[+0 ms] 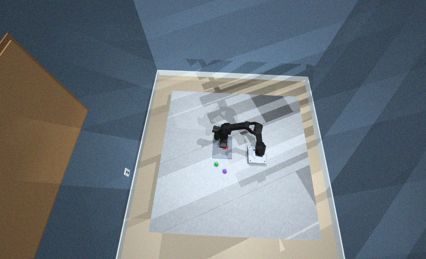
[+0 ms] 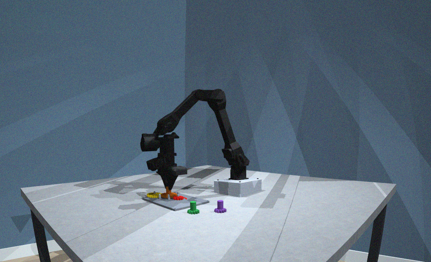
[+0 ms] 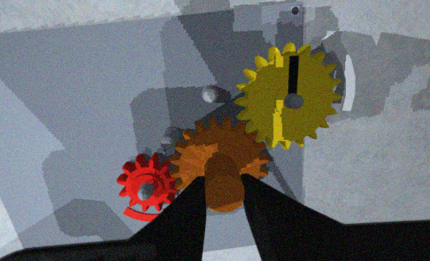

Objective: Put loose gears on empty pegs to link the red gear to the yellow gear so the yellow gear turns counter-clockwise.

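Observation:
My gripper point(image 3: 222, 183) point(image 2: 168, 189) is shut on the handle of the orange gear point(image 3: 222, 138) point(image 2: 170, 195), low over the grey board point(image 3: 91, 72) point(image 2: 178, 205) point(image 1: 219, 155). In the wrist view the orange gear lies between the red gear point(image 3: 147, 181) point(image 2: 178, 198) and the yellow gear point(image 3: 269, 90) point(image 2: 152, 195), its teeth at both; whether it sits fully flat I cannot tell. Two empty pegs show: one peg point(image 3: 209, 94) left of the yellow gear, another peg point(image 3: 171, 135) above the red gear. The green gear point(image 1: 216, 164) point(image 2: 193, 208) and purple gear point(image 1: 224, 171) point(image 2: 220, 207) stand on the table.
The red arrow point(image 3: 138, 215) curves below the red gear and the white arrow point(image 3: 349, 83) right of the yellow gear. The white base block point(image 2: 238, 188) point(image 1: 252, 160) of the arm stands to the right of the board. Shadows cross the table point(image 1: 188, 196).

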You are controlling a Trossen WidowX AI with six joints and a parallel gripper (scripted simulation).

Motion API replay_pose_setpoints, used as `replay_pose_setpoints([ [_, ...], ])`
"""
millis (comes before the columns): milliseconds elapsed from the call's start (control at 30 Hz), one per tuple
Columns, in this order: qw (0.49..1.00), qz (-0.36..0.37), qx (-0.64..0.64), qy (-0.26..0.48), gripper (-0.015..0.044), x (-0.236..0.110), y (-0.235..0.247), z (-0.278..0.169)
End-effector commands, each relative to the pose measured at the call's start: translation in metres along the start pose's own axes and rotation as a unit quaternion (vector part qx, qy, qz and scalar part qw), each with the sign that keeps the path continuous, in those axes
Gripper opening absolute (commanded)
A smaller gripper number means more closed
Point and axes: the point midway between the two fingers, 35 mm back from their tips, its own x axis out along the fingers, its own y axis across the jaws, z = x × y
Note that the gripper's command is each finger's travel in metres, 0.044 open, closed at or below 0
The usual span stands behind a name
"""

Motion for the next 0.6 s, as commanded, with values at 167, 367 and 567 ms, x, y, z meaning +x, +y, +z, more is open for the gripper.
replay_pose_setpoints([
  [167,0.998,0.000,-0.061,0.002,0.0000,0.0017,0.0002,0.0008],
  [367,0.998,0.001,-0.057,0.002,0.0026,0.0023,0.0015,0.0001],
  [567,1.000,0.000,-0.013,0.002,0.0140,-0.0005,0.0009,-0.0004],
])
